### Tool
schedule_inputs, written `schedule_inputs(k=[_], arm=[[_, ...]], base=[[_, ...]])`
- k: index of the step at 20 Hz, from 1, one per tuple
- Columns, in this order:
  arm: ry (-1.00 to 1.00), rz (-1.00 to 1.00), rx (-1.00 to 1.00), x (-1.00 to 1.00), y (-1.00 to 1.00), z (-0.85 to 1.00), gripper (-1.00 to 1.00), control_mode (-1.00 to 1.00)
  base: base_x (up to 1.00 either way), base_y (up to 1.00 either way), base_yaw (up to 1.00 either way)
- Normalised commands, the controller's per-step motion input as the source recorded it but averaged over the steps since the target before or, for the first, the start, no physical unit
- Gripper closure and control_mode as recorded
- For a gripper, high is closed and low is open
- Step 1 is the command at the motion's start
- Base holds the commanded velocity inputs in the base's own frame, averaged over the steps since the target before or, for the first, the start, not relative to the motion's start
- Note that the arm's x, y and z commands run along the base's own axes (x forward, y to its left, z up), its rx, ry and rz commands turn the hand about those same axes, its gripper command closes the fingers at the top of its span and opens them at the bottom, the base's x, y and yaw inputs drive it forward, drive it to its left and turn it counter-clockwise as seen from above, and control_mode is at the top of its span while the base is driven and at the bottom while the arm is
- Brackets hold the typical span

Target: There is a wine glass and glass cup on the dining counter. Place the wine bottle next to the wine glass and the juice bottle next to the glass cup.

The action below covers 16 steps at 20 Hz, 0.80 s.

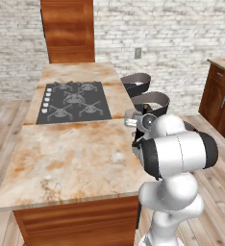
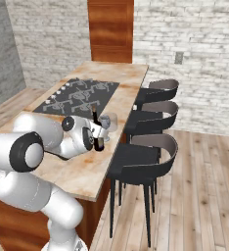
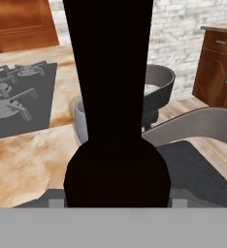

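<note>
The wine bottle, tall and nearly black, rises right in front of the hand camera. My gripper is shut on its upper body. In the right base view the wine bottle stands upright in my gripper at the near right edge of the dining counter, its base at or just above the stone. Just behind it stands a clear, straight-sided glass cup, also visible as the glass cup and, left of the bottle, the glass cup. The wine glass and the juice bottle are out of view.
A dark inset cooktop lies in the middle of the counter. Three dark stools line the counter's right side, close under the gripper. A wood cabinet stands at the far right, a brick wall behind.
</note>
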Motion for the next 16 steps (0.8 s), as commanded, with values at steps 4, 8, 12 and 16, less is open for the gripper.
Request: schedule_inputs(k=[4,8,12,16], arm=[[0.02,0.00,0.01,0.00,0.01,-0.37,1.00,-1.00],[0.00,0.01,0.00,0.00,0.01,-0.36,1.00,-1.00],[0.02,0.00,0.03,0.00,0.00,-0.35,-1.00,-1.00],[0.08,0.00,0.04,-0.03,0.00,-0.27,-1.00,-1.00]], base=[[0.00,0.00,0.00],[0.00,0.00,0.00],[0.00,0.00,0.00],[0.00,0.00,0.00]])
